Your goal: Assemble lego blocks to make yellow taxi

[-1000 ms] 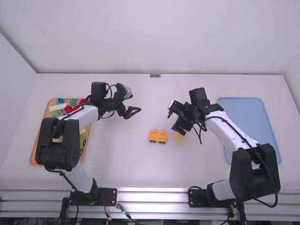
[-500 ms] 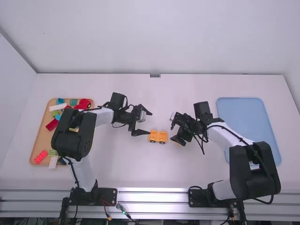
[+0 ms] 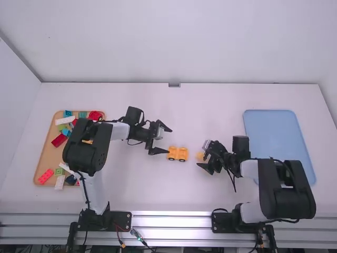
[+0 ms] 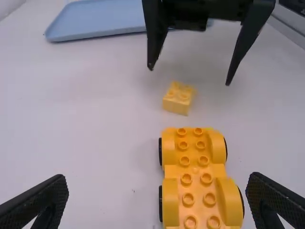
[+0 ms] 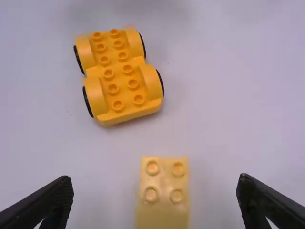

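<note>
**Both grippers open, car and block loose on the bench**

The left gripper (image 3: 169,141) has its jaws wide apart with nothing between the tips, pointing toward the car (image 3: 177,153). The right gripper (image 3: 201,154) also has its jaws apart; from its own wrist view they stand to either side of the yellow block (image 5: 163,210) without closing on it. The left wrist view shows the right jaws raised above the bench (image 3: 137,190), beyond the block.

The car lies between the two grippers, nearer the left one, its studs up and its black wheels along both sides. One left tip is near the car's end in the high view; whether they touch, I cannot tell. The block sits near the car's other end, apart from it, with four studs on top.

Farther out on the left, a tan tray (image 3: 50,153) holds loose pieces: a white brick (image 3: 65,120) near the far end, a red brick (image 3: 59,139) nearer the middle, and a pink brick (image 3: 45,176) beside a green brick (image 3: 59,172) at the near end. The left arm crosses over part of that tray. On the right lies a blue tray (image 3: 268,132), with the right arm over its near part.
</note>
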### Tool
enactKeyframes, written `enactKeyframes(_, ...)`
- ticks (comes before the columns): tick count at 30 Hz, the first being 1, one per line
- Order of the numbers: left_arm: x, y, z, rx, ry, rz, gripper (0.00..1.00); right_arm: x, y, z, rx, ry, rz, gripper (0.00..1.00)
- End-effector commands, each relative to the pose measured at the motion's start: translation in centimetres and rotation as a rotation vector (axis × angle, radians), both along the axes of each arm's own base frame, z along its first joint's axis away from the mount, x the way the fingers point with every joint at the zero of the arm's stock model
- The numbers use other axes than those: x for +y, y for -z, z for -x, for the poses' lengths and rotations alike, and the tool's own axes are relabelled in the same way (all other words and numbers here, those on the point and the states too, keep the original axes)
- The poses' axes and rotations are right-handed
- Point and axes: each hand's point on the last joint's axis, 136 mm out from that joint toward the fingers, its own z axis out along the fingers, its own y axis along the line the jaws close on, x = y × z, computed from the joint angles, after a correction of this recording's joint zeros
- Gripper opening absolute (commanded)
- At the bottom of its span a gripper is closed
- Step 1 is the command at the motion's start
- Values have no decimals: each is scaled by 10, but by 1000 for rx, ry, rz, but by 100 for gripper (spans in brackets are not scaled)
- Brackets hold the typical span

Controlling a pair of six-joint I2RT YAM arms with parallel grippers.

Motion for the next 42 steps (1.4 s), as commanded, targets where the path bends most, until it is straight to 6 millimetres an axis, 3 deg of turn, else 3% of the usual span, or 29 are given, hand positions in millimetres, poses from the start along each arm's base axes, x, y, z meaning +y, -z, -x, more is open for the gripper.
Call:
enactKeyframes(1,-3,-6,9,43,29,67,99,-1,8,4,39,-4,-44,85)
enactKeyframes(4,-3,-7,9,47,32,73,99,-4,17,-1,70,8,-57,75)
enactKeyframes(7,-3,-6,11,59,32,72,99,-7,25,-6,103,17,-62,74)
enactKeyframes(14,-2,-3,13,68,30,67,99,-4,24,-8,87,-9,-73,59)
enactKeyframes(15,-2,-2,14,59,30,68,99,-5,25,-8,88,-4,-68,51)
enactKeyframes(19,-2,2,18,51,30,69,99,-5,26,-6,86,-11,-65,45)
enactKeyframes(28,-1,16,24,66,18,15,99,0,32,-2,83,-32,-19,49)
enactKeyframes(31,-4,22,28,62,22,-13,99,2,36,-2,90,-31,12,44)
enactKeyframes(32,-8,26,30,42,28,-30,99,6,36,-3,97,-23,8,38)
enactKeyframes(35,-11,31,30,17,29,-52,99,6,35,-5,90,-19,4,37)
enactKeyframes(42,-12,36,23,51,-22,-75,99,8,14,-12,50,-30,-86,29)
